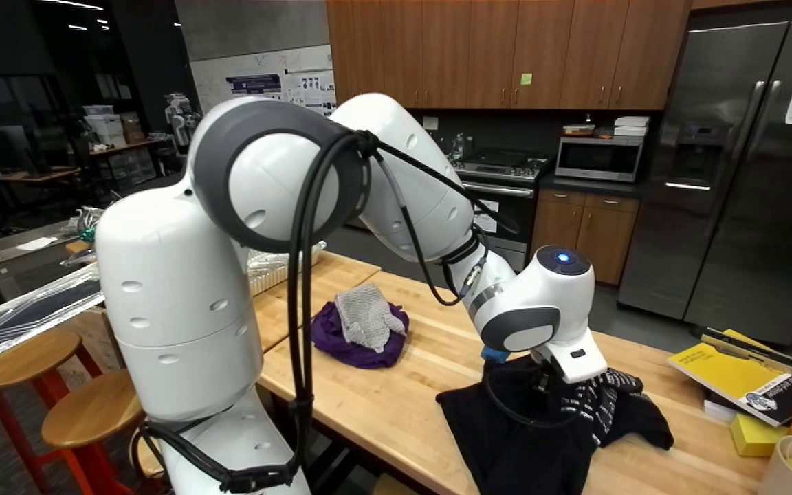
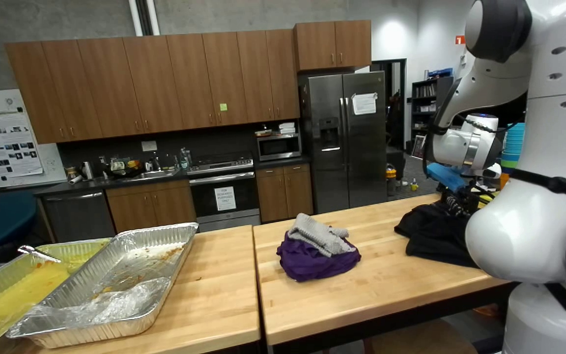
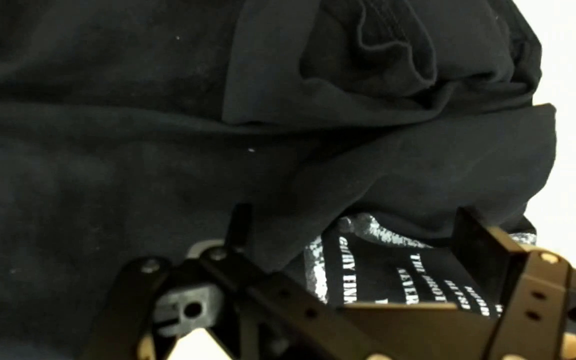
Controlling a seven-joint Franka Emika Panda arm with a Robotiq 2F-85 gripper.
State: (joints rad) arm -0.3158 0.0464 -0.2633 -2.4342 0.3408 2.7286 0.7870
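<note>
Black garment (image 1: 526, 457) lies rumpled on the wooden surface (image 1: 430, 323), folds heaped, a patch of white lettering (image 3: 408, 280) exposed. Hand (image 3: 355, 225) directly over the garment; fingers (image 3: 485, 255) spread well apart, lettering showing in the gap between them. Contact between fingertips and fabric: can't tell. Left of the garment in both exterior views: purple cloth (image 1: 348, 354), bundled, gray knit cloth (image 1: 368, 320) draped on top. Right of the garment in an exterior view: yellow-and-black book (image 1: 733, 381), with a yellow block (image 1: 757, 438) near it. Well apart from the garment, left past the purple cloth in an exterior view: foil tray (image 2: 111, 330), food scraps (image 2: 172, 251) inside.
</note>
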